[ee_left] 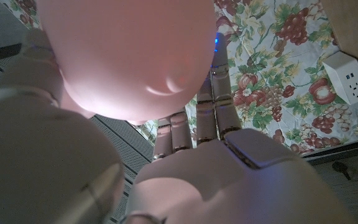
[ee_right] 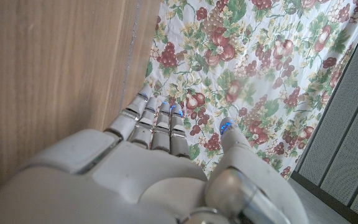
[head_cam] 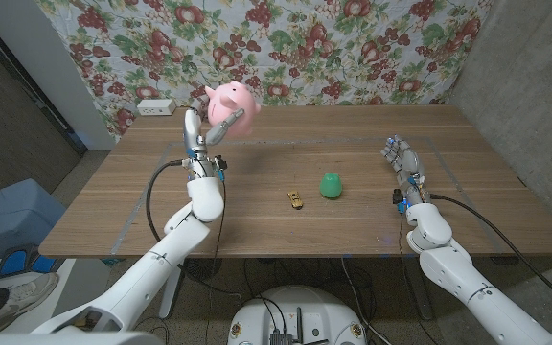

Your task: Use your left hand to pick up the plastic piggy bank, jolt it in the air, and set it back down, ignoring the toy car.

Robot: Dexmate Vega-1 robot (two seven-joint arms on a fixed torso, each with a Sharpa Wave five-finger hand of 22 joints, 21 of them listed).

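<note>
The left robot hand clamps the piggy bank aloft at ten o'clock for jolting; the right robot hand waits empty, fingers apart.

The piggy bank was pale pink. The toy car was yellowish gold, and a rounded object near it was green. The table showed brown wood grain. The backdrop cloth carried red fruit and green leaves on white. Both hands were white.
</note>
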